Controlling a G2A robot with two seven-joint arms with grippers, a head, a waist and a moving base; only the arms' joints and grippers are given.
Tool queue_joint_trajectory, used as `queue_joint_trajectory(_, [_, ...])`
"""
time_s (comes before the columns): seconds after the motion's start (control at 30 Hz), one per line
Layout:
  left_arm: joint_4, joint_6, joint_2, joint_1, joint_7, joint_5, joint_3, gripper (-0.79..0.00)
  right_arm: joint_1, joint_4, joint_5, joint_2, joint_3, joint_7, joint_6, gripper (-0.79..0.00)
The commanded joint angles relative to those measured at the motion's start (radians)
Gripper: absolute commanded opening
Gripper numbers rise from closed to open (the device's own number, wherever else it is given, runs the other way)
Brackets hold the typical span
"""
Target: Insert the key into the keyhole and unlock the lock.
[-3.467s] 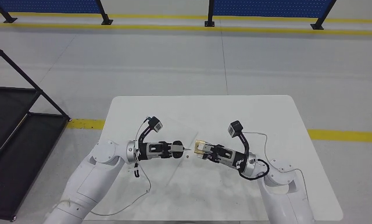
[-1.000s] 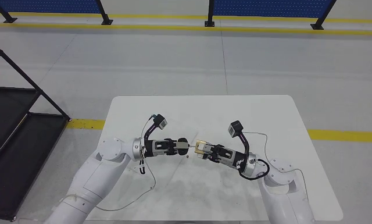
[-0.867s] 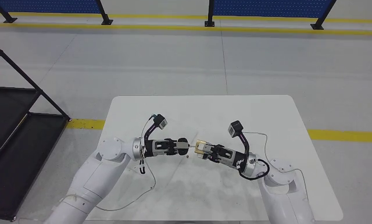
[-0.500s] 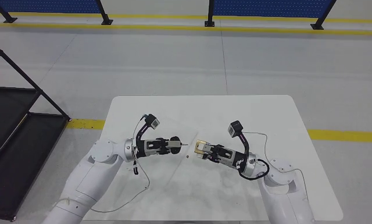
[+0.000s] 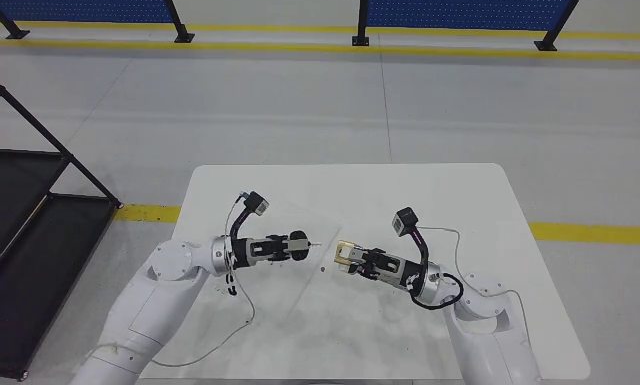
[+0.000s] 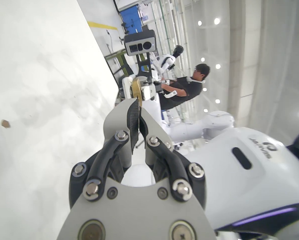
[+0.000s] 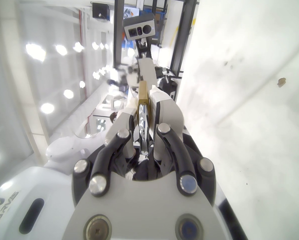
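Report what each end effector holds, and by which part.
Left end effector: the key, by its head. Right end effector: the lock, by its brass body.

Left tool [image 5: 302, 246] first closed in, bringing the key [image 5: 312, 245] up against the lock [image 5: 343, 252] about a second ago. It has since drawn back toward the robot's left. A strip of bare desk [image 5: 420, 195] now shows between key tip and lock. The left arm's wrist camera [image 5: 252, 199] has shifted the same way, slightly toward the desk's far edge.
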Motion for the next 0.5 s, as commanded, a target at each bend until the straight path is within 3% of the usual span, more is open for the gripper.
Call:
queue_joint_trajectory(0.0, [0.0,-0.097,0.001,0.012,0.103,0.161,-0.014,-0.785,0.0,0.0,0.0,0.0,0.0,0.0,0.0,-0.785])
queue_joint_trajectory(0.27, [-0.057,-0.361,-0.011,0.042,0.561,0.866,-0.065,-0.785,0.0,0.0,0.0,0.0,0.0,0.0,0.0,-0.785])
queue_joint_trajectory(0.37, [-0.132,-0.376,-0.018,0.056,0.784,1.249,-0.082,-0.785,0.0,0.0,0.0,0.0,0.0,0.0,0.0,-0.785])
queue_joint_trajectory(0.47, [-0.163,-0.316,-0.023,0.086,1.041,1.599,-0.068,-0.785,0.0,0.0,0.0,0.0,0.0,0.0,0.0,-0.785])
